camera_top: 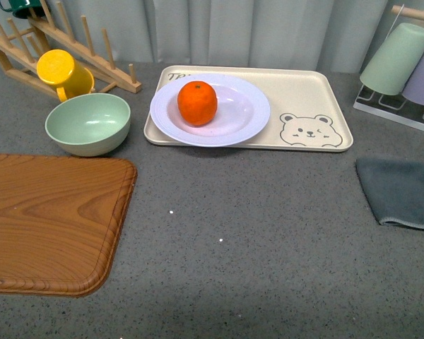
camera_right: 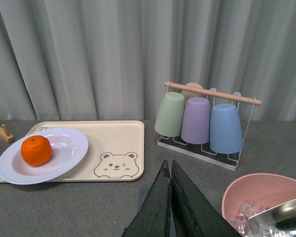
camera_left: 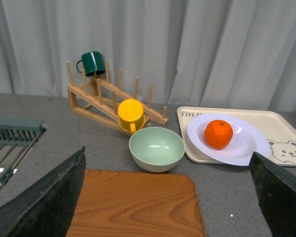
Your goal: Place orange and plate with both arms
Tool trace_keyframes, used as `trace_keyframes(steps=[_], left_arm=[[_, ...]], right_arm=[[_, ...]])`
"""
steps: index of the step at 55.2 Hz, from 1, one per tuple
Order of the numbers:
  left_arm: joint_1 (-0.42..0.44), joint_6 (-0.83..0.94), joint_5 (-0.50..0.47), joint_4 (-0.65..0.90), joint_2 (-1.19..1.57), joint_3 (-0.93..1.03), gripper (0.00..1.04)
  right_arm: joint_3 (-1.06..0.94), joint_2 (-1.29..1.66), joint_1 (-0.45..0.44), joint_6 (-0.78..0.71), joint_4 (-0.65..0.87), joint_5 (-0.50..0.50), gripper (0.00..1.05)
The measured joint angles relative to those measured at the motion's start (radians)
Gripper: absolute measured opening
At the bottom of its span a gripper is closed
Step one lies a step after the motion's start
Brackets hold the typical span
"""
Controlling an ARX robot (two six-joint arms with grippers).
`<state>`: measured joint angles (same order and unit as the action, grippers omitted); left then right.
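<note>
I see the orange (camera_top: 197, 102) sitting in the white plate (camera_top: 251, 113), which rests on the left end of the bear tray (camera_top: 311, 92) (plate rim overhangs the tray's near edge a bit). Left gripper (camera_left: 167, 197): fingers wide apart, nothing btwn them. Right gripper (camera_right: 169, 197): fingers pressed together, empty. Green bowl (camera_top: 88, 123) just left of the tray, wooden board (camera_top: 49, 219) nearer me.

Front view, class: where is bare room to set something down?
Free: the grey counter between the wooden board, tray and grey cloth; also the board itself. Crowded: the back left, around green bowl, yellow mug and rack.
</note>
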<state>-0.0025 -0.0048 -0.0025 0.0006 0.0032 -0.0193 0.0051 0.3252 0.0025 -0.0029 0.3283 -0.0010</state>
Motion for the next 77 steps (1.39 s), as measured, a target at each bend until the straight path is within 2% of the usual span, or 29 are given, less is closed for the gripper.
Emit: trace_keyframes(steps=[29,35,41,43,46,73,77], left_arm=[[0.000,0.000,0.000,0.000,0.000,0.000,0.98],[0.000,0.000,0.000,0.000,0.000,0.000,0.98],[0.000,0.000,0.000,0.000,0.000,0.000,0.98],[0.000,0.000,0.000,0.000,0.000,0.000,0.98],[0.000,0.000,0.000,0.000,0.000,0.000,0.98],[0.000,0.000,0.000,0.000,0.000,0.000,0.98],[0.000,0.000,0.000,0.000,0.000,0.000,0.98]], right_arm=[[0.000,-0.151,0.000,0.000,-0.151,0.000,0.01],[0.001,-0.283,0.000,0.000,-0.316,-0.001,0.01],[0.001,-0.320,0.000,-0.001,-0.325,-0.001,0.02],[0.001,-0.320,0.000,-0.001,-0.326,-0.001,0.06],[0.001,-0.320,0.000,-0.001,-0.326,-0.001,0.17],[0.001,-0.321,0.000,0.000,-0.327,-0.001,0.97],[0.001,-0.321,0.000,0.000,-0.327,-0.001,0.95]])
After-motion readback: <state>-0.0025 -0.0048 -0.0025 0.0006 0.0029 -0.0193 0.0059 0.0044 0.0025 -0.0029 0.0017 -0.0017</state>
